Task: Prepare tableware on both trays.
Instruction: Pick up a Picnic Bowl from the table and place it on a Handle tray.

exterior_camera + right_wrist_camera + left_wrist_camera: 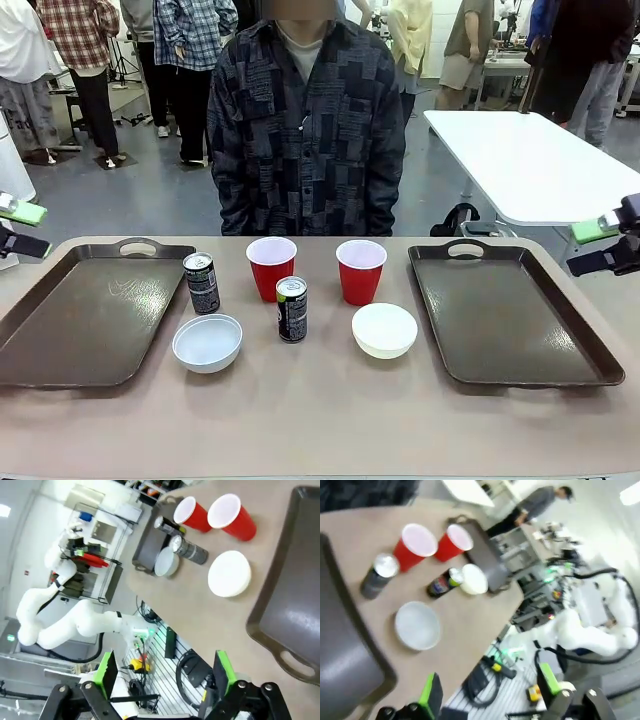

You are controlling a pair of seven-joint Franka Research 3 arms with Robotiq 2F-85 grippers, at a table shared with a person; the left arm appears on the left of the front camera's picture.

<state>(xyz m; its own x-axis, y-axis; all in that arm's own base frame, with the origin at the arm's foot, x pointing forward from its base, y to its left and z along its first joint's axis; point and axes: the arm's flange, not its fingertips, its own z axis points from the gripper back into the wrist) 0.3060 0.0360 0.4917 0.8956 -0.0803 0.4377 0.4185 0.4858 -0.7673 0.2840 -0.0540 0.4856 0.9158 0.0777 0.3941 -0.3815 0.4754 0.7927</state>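
Left gripper (24, 228): my jaws stood wide with nothing between them, far left of the middle can (292, 309), off the table's side.
Right gripper (602, 246): jaws wide too, holding nothing, far right of that can.
Surface: a matte beige tabletop (320, 420).
Trays: the left tray (90, 320) lay well left of the can and the right tray (505, 320) well right, both bare.
Cups: one red cup (271, 268) stood just behind the can, the other red cup (361, 271) behind-right.
Second can (201, 283): behind-left, near the left tray's rim.
Bowls: one bowl (207, 342) front-left, the other bowl (384, 330) just right.
Room: a person (305, 130) stood beyond the can, with grey floor (150, 200) and a white table (540, 160) behind-right; my blurred left wrist view showed what was probably cabling.
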